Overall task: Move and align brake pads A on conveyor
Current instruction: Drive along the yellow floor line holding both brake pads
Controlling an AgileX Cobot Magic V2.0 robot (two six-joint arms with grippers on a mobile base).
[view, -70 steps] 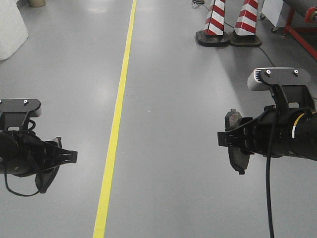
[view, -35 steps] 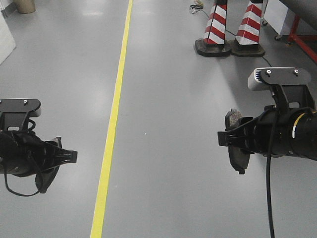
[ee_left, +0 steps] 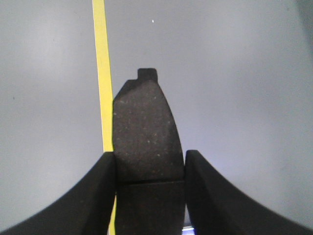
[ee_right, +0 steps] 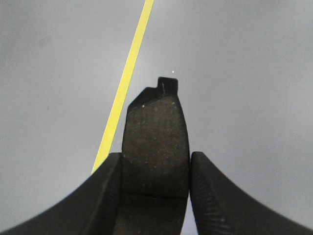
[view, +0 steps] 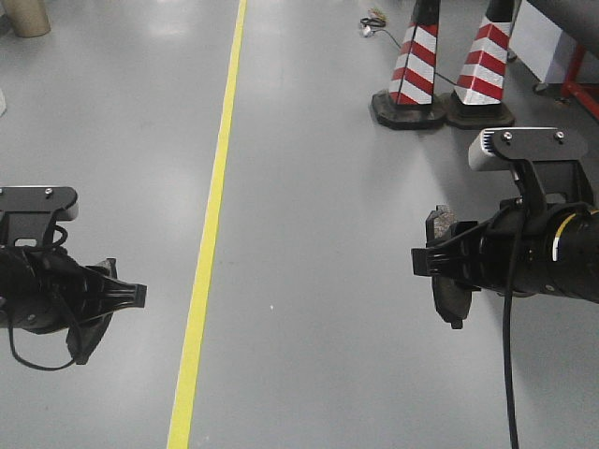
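Two stiff, probably dense pads, left pad (ee_left: 145, 142) and right pad (ee_right: 156, 144), each pinched by its long side edges near mid-groove, jutting ahead of left gripper (ee_left: 149, 169) and right gripper (ee_right: 155, 171), over grey floor (view: 318, 187), no conveyor visible.

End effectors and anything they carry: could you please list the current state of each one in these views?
Left end effector: shut on a brake pad, held above the grey floor.
Left brake pad: clamped between the fingers, tab end pointing away from the wrist.
Right end effector: shut on a brake pad, also above the floor.
Right brake pad: clamped between the fingers, notched end outward.
Conveyor: not in view.
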